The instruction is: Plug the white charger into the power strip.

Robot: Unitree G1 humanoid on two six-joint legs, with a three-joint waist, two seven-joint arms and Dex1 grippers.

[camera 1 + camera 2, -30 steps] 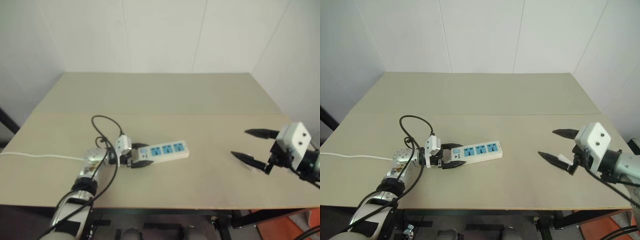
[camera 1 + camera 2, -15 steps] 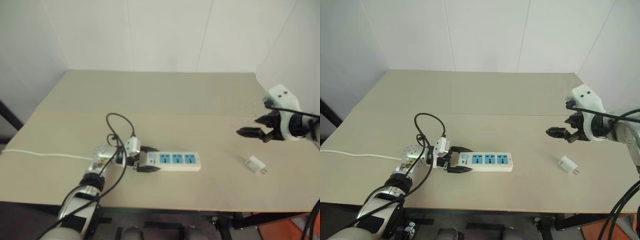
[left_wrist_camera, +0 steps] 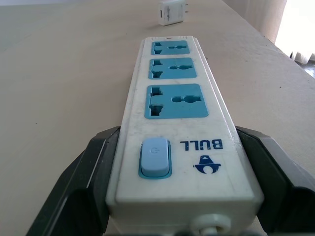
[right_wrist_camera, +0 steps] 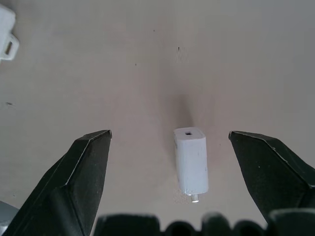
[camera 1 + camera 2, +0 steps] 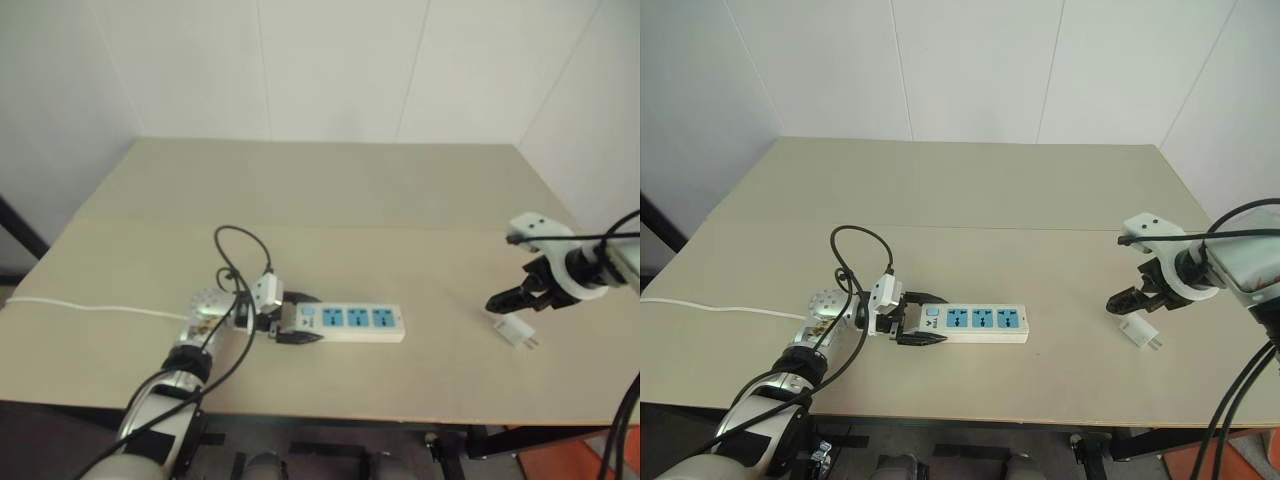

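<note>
Right gripper [image 4: 170, 142] poised above the white charger [image 4: 190, 158], jaws spread wide and empty, charger centred between the fingers, lying flat on the table [image 5: 330, 190], long axis crosswise to the jaw gap, prongs toward the wrist. Left gripper [image 3: 172, 182] clamped on the power strip [image 5: 345, 321], well apart, sockets upward.

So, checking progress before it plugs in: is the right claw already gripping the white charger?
No, the white charger lies on the table between open fingers.
</note>
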